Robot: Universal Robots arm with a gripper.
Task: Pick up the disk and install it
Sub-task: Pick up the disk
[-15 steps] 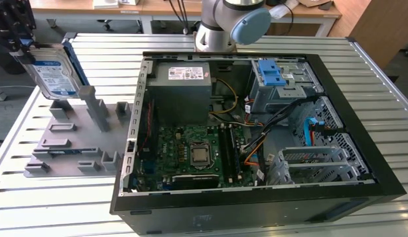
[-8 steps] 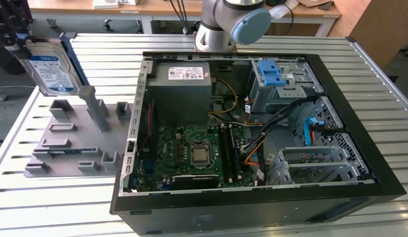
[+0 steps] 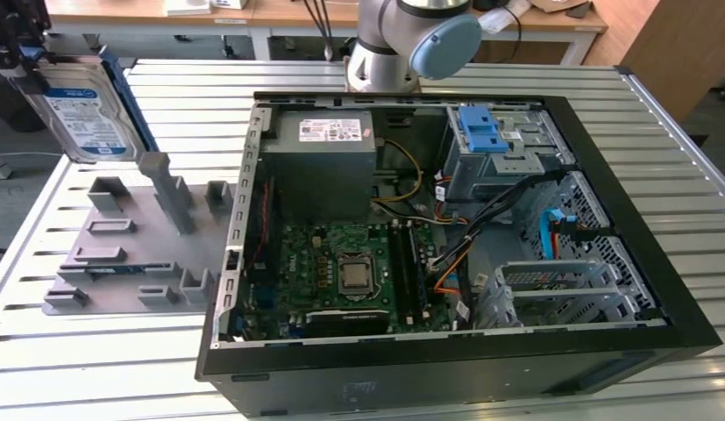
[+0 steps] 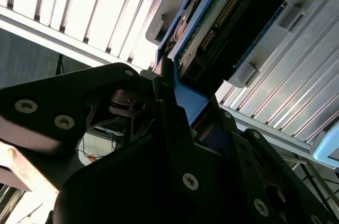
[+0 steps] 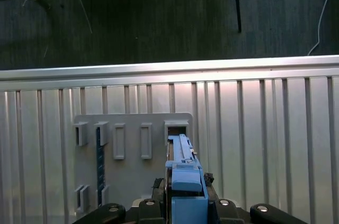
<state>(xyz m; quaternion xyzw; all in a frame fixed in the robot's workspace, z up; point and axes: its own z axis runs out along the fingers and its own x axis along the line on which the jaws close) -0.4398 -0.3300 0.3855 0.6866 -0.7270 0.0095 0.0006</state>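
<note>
Gripper [image 4: 176, 87] clamps the disk [image 3: 88, 118] tight above the slatted metal table [image 3: 105, 368], dark floor [image 5: 159, 17] beyond.

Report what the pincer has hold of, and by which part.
The pincer holds the disk. It grips the disk by one end, at the blue rail, and the rest hangs free above the slatted table.

Bright, even overhead light fills the exterior view; the slatted table [image 3: 93, 368] gleams and the open computer case [image 3: 456, 368] holds soft shadow inside. In the second wrist view the slats glare white behind the disk [image 4: 233, 17], and the gripper [image 4: 172, 89] is nearly black.
</note>
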